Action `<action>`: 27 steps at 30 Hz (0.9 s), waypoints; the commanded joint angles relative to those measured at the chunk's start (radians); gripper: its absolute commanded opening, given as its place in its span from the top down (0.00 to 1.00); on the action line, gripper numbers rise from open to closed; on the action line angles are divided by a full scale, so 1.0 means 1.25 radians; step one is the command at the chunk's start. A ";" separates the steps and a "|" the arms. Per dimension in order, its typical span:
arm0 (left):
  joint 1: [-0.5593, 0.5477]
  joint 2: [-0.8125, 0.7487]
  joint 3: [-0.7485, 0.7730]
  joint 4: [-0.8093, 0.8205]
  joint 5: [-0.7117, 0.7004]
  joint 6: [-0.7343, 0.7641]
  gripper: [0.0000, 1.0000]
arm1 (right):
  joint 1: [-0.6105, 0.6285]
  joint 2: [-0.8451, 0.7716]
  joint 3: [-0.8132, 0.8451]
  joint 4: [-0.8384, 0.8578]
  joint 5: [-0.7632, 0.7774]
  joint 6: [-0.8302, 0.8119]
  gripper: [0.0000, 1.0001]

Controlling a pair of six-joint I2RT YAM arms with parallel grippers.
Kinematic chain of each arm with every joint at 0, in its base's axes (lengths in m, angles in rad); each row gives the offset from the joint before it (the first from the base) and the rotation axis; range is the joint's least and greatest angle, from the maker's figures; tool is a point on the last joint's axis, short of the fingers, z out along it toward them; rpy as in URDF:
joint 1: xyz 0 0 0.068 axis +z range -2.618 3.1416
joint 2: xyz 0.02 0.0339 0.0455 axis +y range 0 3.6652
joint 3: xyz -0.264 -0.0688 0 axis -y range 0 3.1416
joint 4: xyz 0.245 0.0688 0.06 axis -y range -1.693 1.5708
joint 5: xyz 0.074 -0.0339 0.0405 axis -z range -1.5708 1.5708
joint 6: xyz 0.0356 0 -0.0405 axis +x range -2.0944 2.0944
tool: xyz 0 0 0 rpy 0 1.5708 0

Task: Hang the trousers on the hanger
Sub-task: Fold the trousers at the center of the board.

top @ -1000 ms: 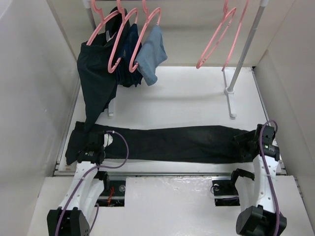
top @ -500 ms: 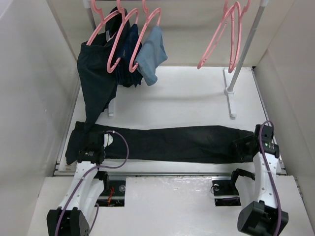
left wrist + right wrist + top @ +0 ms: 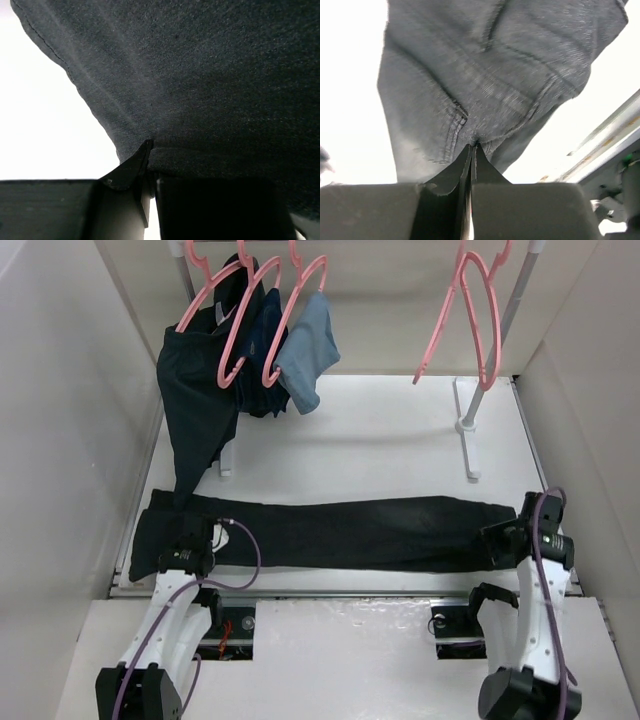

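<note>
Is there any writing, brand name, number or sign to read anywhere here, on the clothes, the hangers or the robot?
None can be read in any view.
The long black trousers show plain fabric and seams, with no label or print.
The thin pink plastic hangers are unmarked.
The white robot arms show no legible marking.

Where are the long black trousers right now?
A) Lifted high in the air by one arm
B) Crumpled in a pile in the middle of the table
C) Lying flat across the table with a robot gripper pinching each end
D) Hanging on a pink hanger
C: the trousers lie stretched out on the table, with the left gripper shut on one end and the right gripper shut on the other.
</note>
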 commanded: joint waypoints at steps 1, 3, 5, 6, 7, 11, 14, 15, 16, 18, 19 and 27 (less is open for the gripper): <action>0.004 0.002 0.014 -0.052 -0.036 -0.009 1.00 | 0.007 -0.076 0.058 -0.145 0.008 0.041 1.00; 0.004 0.009 0.021 -0.052 -0.036 -0.001 1.00 | 0.007 -0.095 0.016 -0.163 -0.031 0.041 1.00; 0.004 0.018 0.021 -0.052 -0.036 -0.001 0.81 | 0.007 -0.111 0.015 -0.147 -0.032 0.027 0.79; 0.004 0.018 0.014 -0.076 -0.036 0.007 0.60 | 0.007 -0.111 0.015 -0.147 -0.023 0.037 0.56; 0.004 0.018 0.014 -0.090 -0.036 0.007 0.38 | 0.007 -0.097 0.036 -0.147 -0.010 0.038 0.42; 0.004 0.018 0.014 -0.169 -0.044 -0.016 0.10 | 0.007 -0.052 0.089 -0.180 -0.002 0.025 0.27; 0.004 0.010 0.074 -0.230 -0.044 -0.044 0.10 | 0.007 -0.073 0.179 -0.162 0.025 0.013 0.25; 0.004 0.010 0.096 -0.230 -0.044 -0.063 0.11 | 0.007 -0.073 0.205 -0.147 0.044 -0.003 0.25; 0.004 0.003 0.148 -0.238 -0.051 -0.063 0.11 | 0.007 -0.064 0.230 -0.136 0.065 -0.028 0.25; 0.004 0.003 0.217 -0.261 -0.011 -0.081 0.15 | 0.007 -0.002 0.283 -0.119 0.112 -0.119 0.25; 0.004 0.014 0.256 -0.262 0.017 -0.090 0.15 | 0.007 0.018 0.291 -0.106 0.112 -0.149 0.25; 0.004 0.118 0.321 -0.035 0.273 -0.171 0.30 | 0.061 0.211 0.173 0.128 0.068 -0.177 0.23</action>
